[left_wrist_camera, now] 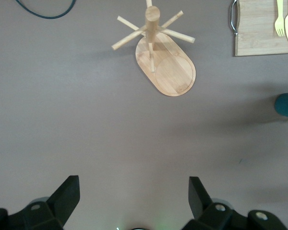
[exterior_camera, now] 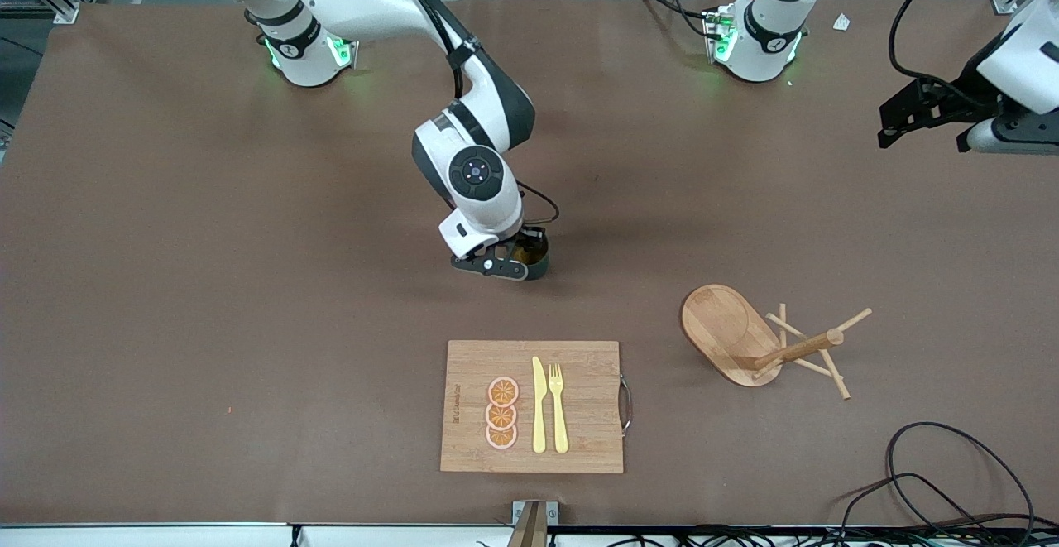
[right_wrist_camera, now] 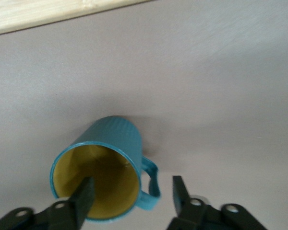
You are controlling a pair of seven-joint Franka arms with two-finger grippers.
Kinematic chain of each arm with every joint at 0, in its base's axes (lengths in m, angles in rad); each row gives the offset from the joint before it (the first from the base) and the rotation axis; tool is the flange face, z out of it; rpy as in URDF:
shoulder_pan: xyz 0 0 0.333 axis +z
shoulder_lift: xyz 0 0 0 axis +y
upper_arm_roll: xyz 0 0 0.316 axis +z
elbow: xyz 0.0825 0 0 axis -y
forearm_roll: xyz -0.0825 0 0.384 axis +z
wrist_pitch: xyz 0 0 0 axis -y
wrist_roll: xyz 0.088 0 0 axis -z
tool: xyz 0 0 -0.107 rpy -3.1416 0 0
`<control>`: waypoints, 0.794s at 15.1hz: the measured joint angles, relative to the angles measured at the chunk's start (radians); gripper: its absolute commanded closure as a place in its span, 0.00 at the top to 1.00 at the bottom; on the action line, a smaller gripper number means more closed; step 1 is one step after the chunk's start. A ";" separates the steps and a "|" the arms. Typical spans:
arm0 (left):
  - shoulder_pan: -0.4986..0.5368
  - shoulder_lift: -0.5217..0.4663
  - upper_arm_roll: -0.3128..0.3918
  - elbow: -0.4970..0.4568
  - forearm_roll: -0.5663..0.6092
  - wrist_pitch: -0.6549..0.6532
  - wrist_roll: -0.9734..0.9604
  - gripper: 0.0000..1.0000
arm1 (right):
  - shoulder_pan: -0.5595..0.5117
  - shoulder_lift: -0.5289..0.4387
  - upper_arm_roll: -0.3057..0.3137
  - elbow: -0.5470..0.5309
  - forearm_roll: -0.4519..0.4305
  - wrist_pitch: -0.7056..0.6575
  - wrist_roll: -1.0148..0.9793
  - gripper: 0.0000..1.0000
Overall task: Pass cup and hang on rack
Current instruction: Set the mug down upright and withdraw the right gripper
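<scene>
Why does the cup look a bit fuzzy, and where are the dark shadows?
In the right wrist view the cup sits very close, its handle smeared, a soft shadow beside it. In the front view a faint shadow spreads from the right gripper. In the left wrist view the rack looks sharp, with dim shadows on the table.

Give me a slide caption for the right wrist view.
Right gripper open, one finger above the upright cup, the other outside beside its handle.
</scene>
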 measured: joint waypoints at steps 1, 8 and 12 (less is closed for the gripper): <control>-0.001 0.015 -0.010 0.007 0.000 0.001 0.000 1.00 | -0.017 -0.010 -0.004 0.027 0.000 -0.056 -0.029 1.00; -0.007 0.095 -0.131 0.032 0.000 0.037 -0.212 1.00 | -0.332 -0.209 -0.027 0.072 -0.056 -0.422 -0.421 1.00; -0.051 0.164 -0.208 0.036 0.012 0.125 -0.392 1.00 | -0.491 -0.281 -0.028 0.069 -0.139 -0.491 -0.582 1.00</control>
